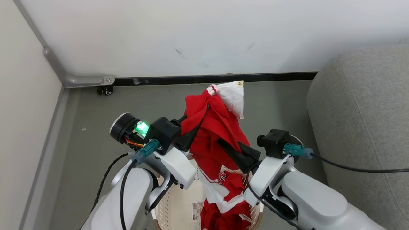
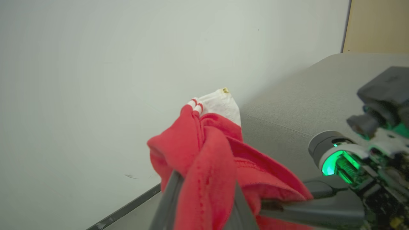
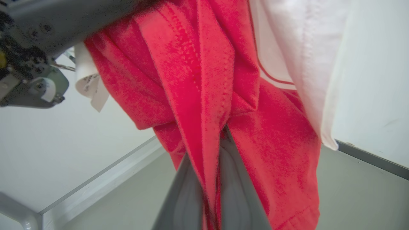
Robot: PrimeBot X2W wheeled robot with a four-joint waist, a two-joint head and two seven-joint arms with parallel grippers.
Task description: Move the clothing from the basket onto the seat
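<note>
Closest in, the right gripper (image 3: 212, 204) is pressed together on a thin fold of the red garment (image 1: 217, 127), and the left gripper (image 1: 199, 123) pinches another thin fold of it nearby. That garment hangs over the basket (image 1: 179, 204), its lower end trailing down beside the other garment (image 1: 223, 220) lying inside; the seat (image 1: 361, 121) stands off to the right. Likely trouble: the trailing end could snag on the basket or drag the other piece out onto the floor (image 1: 127, 105), and the thin fold may slip if the grippers pull apart
</note>
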